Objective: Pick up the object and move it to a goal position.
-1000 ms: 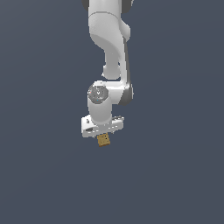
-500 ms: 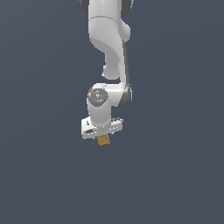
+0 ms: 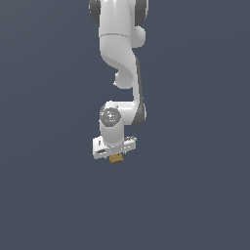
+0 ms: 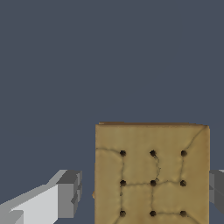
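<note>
The object (image 3: pixel 115 158) is a small tan-brown block that rests under the white hand, not lifted. It is narrower than the hand above it. My gripper (image 3: pixel 115 157) is open around it. In the wrist view the object (image 4: pixel 152 175) fills the lower right, showing cracks and a grid of dark dots. A grey fingertip (image 4: pixel 70 192) stands at one side of it, and a sliver of the other finger (image 4: pixel 217 192) shows at the opposite side. The gripper (image 4: pixel 146 194) straddles the block.
The white arm (image 3: pixel 119 58) reaches down from the top of the exterior view. Around it there is only a plain dark blue-grey background, with no table edge, goal mark or other object showing.
The arm's wrist and hand have sunk slightly in the exterior view, and the block stays where it was under the hand.
</note>
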